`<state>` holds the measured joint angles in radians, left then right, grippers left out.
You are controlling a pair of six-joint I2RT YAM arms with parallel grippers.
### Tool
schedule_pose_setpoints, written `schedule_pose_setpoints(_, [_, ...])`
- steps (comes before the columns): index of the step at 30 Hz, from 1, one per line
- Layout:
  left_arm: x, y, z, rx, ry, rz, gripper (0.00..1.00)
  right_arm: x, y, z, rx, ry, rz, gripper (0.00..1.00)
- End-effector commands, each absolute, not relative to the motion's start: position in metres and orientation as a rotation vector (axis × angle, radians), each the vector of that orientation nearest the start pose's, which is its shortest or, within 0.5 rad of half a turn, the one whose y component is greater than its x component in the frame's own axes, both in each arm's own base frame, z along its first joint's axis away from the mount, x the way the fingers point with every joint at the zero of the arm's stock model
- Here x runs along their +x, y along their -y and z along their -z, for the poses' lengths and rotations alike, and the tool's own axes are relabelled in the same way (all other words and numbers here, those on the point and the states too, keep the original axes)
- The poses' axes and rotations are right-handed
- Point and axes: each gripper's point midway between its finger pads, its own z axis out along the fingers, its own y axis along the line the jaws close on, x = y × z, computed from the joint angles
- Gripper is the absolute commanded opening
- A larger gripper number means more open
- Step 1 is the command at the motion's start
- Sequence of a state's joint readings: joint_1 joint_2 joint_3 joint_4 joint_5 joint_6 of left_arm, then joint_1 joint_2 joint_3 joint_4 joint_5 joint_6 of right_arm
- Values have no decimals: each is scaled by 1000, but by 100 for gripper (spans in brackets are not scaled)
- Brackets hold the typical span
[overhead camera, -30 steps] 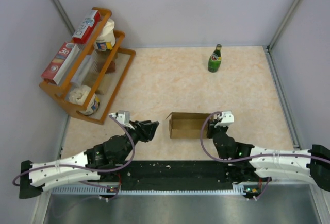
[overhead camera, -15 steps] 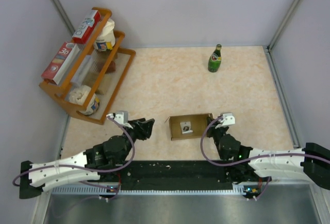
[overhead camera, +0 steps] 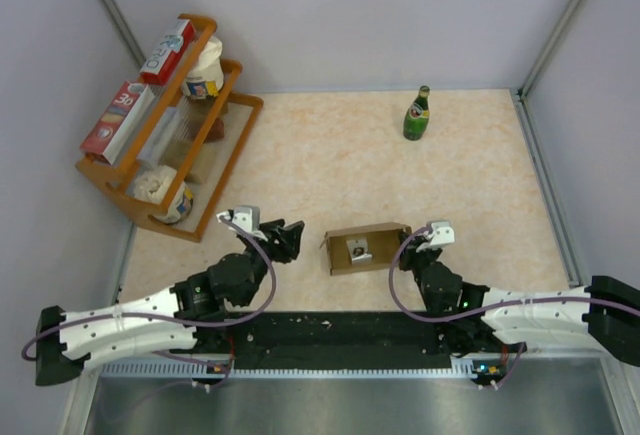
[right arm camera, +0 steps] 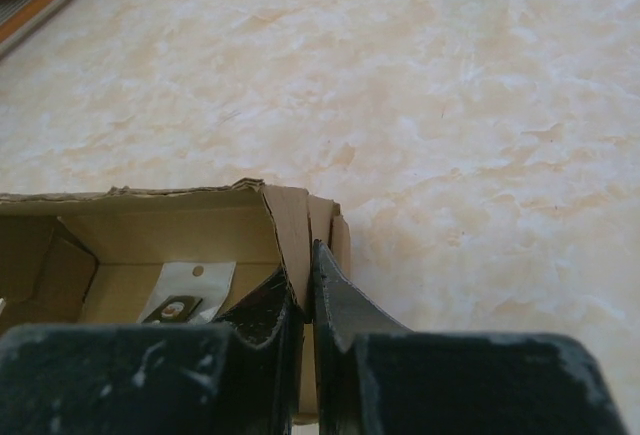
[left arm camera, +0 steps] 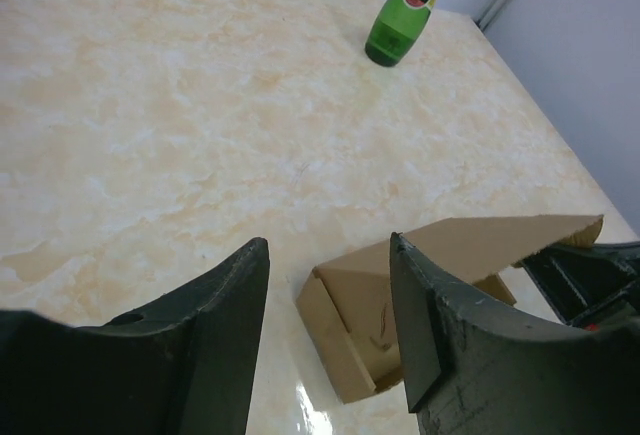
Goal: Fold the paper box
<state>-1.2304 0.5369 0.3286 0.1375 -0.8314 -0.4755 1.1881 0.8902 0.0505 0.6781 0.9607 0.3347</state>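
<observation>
- Our right gripper [right arm camera: 306,277] has its jaws clenched to a thin slit. In the right wrist view the folded right end wall of the paper box [right arm camera: 170,223] is pinched between them.
- Our left gripper [left arm camera: 327,247] has its jaws released and standing well apart, with nothing between them. It hovers just off the box's left end without touching it.
- The box lies on the table [overhead camera: 330,160] near the front edge, between our two grippers, with its long side running left to right.
- Its open top faces up, and a small white label [right arm camera: 190,291] lies on the inside floor near the middle.
- In the left wrist view the box's near left end panel slopes outward and the long walls stand up. We cannot tell from here how the tabs sit.
- Both arms reach in from the near edge and angle inward towards the box.
- A green bottle [overhead camera: 416,115] stands upright at the far right of the table, well apart from the box.
- At the far left a wooden rack [overhead camera: 254,104] leans against the wall. It holds two red-and-white cartons [overhead camera: 166,51] on its outer side and some jars on its shelves.
</observation>
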Motion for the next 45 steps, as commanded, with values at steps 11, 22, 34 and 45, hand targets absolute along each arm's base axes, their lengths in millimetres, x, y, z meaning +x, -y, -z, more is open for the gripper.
schedule_pose_setpoints(11, [247, 285, -269, 271, -1699, 857, 55, 204, -162, -76, -40, -1746, -288, 10])
schedule_pose_setpoints(22, [235, 359, -196, 543, -1959, 1030, 44, 201, -161, -75, -38, -1766, -283, 27])
schedule_pose_setpoints(34, [223, 370, -167, 602, -2021, 1045, 41, 180, -152, -87, 22, -1911, -378, 47])
schedule_pose_setpoints(45, [217, 365, -153, 608, -2059, 988, 38, 150, -156, -133, 137, -2024, -651, 49])
